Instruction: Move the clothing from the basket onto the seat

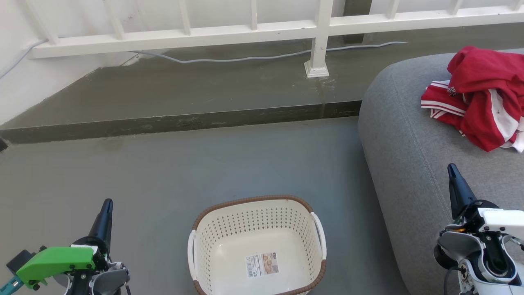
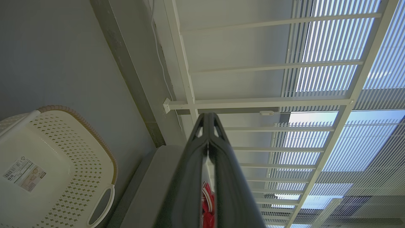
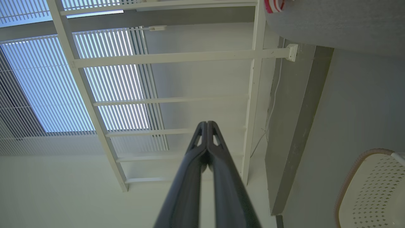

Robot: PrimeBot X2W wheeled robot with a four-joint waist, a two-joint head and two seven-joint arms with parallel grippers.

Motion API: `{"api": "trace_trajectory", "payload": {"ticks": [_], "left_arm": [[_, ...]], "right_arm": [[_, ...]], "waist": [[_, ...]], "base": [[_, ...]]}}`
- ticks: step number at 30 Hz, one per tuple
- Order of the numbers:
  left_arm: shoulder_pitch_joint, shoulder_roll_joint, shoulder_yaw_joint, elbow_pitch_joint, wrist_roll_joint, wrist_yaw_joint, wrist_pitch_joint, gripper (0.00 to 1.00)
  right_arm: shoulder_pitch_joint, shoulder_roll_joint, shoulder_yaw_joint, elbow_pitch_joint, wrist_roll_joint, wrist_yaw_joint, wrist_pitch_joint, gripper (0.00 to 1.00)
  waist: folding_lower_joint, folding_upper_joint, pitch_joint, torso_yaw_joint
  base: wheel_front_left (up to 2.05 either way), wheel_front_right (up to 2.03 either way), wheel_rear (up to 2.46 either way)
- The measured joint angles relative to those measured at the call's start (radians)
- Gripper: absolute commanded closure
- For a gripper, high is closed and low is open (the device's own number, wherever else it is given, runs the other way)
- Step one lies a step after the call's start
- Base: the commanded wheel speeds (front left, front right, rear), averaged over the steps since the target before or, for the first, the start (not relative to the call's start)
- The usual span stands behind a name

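The red clothing (image 1: 481,96) with white stripe trim lies crumpled on the grey seat (image 1: 413,139) at the right; a sliver of it shows between the fingers in the left wrist view (image 2: 207,202) and at the top of the right wrist view (image 3: 274,4). The cream basket (image 1: 258,246) with a brown rim stands on the floor at bottom centre, holding just its label sticker; it also appears in the wrist views (image 2: 53,164) (image 3: 373,190). My left gripper (image 1: 107,203) is shut at lower left, left of the basket. My right gripper (image 1: 452,168) is shut over the seat's front part, below the clothing.
A raised concrete step (image 1: 176,123) runs across behind the basket. A white railing (image 1: 319,37) with a post stands on it, and a grey cable (image 1: 245,58) trails along its base. Grey floor (image 1: 143,180) spreads between step and basket.
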Motion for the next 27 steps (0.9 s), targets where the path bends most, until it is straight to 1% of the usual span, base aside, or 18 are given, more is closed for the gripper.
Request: {"api": "trace_trajectory", "payload": {"ticks": [27], "left_arm": [[0.0, -0.001, 0.003, 0.002, 0.0, 0.0, 0.001, 1.0]], "right_arm": [[0.0, 0.0, 0.0, 0.0, 0.0, 0.0, 0.0, 1.0]], "waist": [[0.0, 0.0, 0.0, 0.0]], "base": [[0.0, 0.0, 0.0]]}}
